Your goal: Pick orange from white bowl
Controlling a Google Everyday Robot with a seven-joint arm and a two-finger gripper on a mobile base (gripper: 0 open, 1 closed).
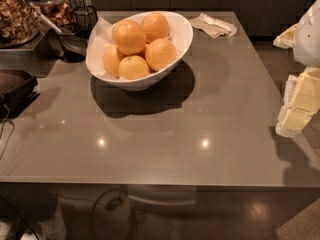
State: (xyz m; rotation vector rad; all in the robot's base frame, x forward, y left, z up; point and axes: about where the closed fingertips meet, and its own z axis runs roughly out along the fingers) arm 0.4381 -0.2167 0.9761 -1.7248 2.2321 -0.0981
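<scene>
Orange (129, 36) sat atop pile in white bowl (182, 39), dark cups (74, 44) just left. Gripper (299, 106) hung at right edge, well apart; it was open.

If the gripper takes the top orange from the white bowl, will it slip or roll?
Probably firm but somewhat slippery: the top orange has smooth, glossy peel. Round and piled on other oranges in the white bowl, it may roll if nudged. The gripper is by the right edge of the table.
</scene>
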